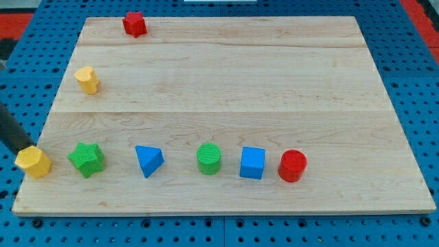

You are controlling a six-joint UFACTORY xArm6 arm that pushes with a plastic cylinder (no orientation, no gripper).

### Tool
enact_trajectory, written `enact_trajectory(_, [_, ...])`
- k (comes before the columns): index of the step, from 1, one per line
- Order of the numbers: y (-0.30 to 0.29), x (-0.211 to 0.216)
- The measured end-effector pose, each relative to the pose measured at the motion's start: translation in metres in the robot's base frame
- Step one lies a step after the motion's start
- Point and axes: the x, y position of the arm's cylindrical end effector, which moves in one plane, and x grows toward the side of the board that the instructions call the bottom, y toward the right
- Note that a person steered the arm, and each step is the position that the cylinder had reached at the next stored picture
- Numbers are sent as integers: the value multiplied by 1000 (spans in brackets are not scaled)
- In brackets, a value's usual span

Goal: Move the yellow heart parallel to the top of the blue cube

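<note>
My tip (26, 149) touching yellow hexagon (33, 162)

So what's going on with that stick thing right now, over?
My tip touching yellow hexagon, view's bottom left. Yellow heart untouched, upper left. Blue cube right of centre. Path clear.

rod (9, 130) cut off at left, my tip hidden

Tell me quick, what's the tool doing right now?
My tip: a bare rod, nothing to open or close, holding nothing. It sits against the yellow hexagonal block at the view's bottom left, far from the yellow heart block.
</note>
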Motion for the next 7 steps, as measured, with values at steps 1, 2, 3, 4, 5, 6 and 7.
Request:
enact_trajectory(1, [20, -18])
enact_trajectory(2, [34, -46])
enact_trajectory(3, [36, -83])
enact_trajectory(4, [28, -124])
enact_trajectory(5, [57, -145])
enact_trajectory(6, [109, -149])
enact_trajectory(7, [143, -162])
